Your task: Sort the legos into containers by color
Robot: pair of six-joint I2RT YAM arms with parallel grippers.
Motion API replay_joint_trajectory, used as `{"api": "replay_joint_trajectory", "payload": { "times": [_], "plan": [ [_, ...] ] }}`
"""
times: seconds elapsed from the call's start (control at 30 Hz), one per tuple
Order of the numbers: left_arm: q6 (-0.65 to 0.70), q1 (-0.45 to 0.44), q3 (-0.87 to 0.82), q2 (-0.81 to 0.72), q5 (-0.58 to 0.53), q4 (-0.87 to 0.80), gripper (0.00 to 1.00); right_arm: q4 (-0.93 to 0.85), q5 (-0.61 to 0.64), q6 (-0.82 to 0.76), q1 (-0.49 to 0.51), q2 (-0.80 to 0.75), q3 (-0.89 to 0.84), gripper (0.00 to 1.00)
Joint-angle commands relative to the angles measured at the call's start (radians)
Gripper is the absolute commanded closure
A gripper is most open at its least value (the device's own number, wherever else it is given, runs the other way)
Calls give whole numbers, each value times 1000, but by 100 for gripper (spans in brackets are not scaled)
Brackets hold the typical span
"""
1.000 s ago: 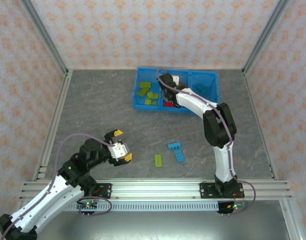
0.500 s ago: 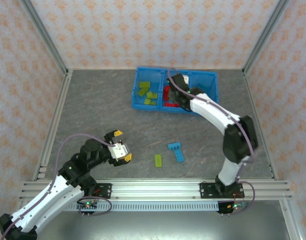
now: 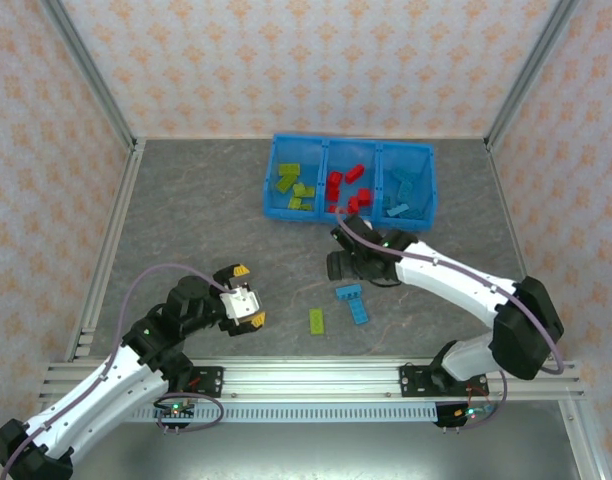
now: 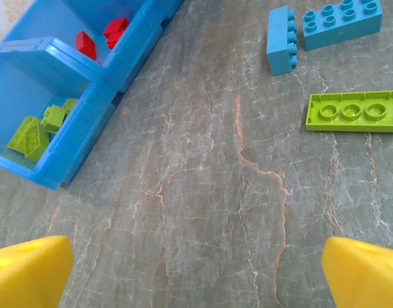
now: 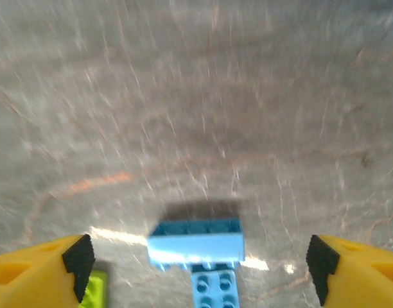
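Blue bin at far side of table, three compartments: yellow-green legos left, red legos middle, light blue legos right. Loose on table: two light blue bricks touching, yellow-green plate just beside them. Right pincer near the blue pair, jaws spread, empty. Left pincer released, empty, well apart from the bricks.

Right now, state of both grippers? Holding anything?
Left gripper: open, holding nothing.
Right gripper: open, holding nothing.
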Motion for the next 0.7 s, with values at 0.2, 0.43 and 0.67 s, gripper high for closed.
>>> {"api": "replay_joint_trajectory", "payload": {
  "times": [0.2,0.43,0.67],
  "plan": [
    [10,-1,-7,-6,17,11,0,49,-146,-9,22,209,-26,2],
    [12,-1,-10,-16,15,8,0,67,-49,25,22,279,-18,20],
    [14,-1,-11,-13,20,12,0,49,7,49,22,229,-23,37]
  ]
}}
